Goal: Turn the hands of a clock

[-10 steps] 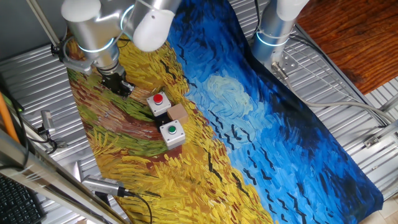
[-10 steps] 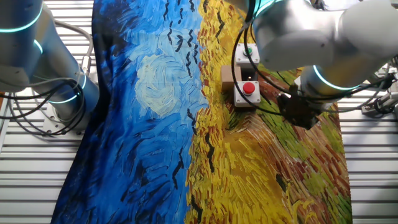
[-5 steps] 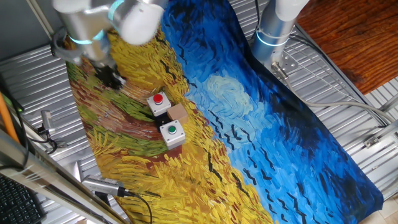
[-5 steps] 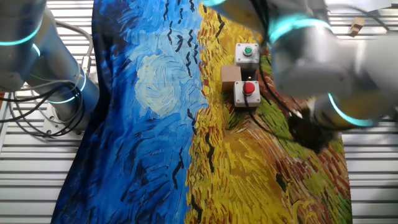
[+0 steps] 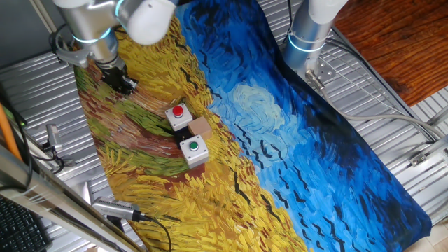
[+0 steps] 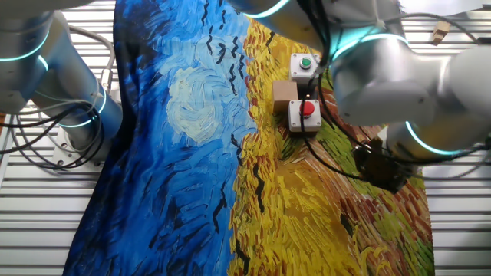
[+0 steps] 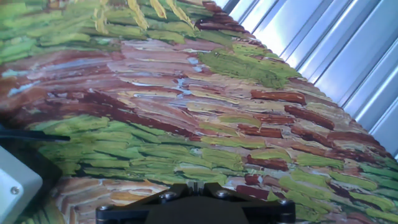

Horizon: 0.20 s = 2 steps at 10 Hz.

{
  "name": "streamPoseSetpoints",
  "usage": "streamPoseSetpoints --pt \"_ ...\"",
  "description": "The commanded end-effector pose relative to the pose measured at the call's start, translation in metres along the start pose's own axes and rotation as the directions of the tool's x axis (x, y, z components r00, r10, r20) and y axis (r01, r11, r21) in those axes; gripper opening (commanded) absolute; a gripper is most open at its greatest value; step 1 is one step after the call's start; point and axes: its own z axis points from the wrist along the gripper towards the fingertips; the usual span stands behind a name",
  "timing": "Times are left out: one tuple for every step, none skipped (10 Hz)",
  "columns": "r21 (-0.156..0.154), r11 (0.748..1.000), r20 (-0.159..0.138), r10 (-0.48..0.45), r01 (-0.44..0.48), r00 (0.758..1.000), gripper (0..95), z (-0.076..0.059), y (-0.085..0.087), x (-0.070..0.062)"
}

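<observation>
No clock and no black C-clamp show in any view. My gripper [image 5: 120, 82] hangs over the yellow-green part of the painted cloth, left of and apart from the button boxes; it also shows in the other fixed view [image 6: 381, 170]. In the hand view the gripper [image 7: 194, 186] has its two fingers pressed together with nothing between them, above bare cloth. A white box corner [image 7: 12, 182] with a black cable sits at the left edge of the hand view.
A red-button box [image 5: 178, 114], a brown cube [image 5: 201, 127] and a green-button box [image 5: 193, 149] stand together on the cloth [image 5: 280, 140]. A second arm's base [image 5: 311, 35] stands at the cloth's far edge. Ribbed metal table [image 7: 348, 50] borders the cloth. Tools [image 5: 119, 208] lie off the cloth.
My gripper has moved away from the button boxes toward the cloth's edge, staying shut. The boxes and the cube have not moved.
</observation>
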Motion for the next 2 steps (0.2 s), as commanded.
streamPoseSetpoints --pt "-0.004 0.999 0.003 0.041 -0.041 0.999 0.0 0.0003 -0.0014 -0.0002" --pt "-0.004 0.999 0.003 0.043 -0.043 0.999 0.0 0.0003 -0.0014 -0.0002"
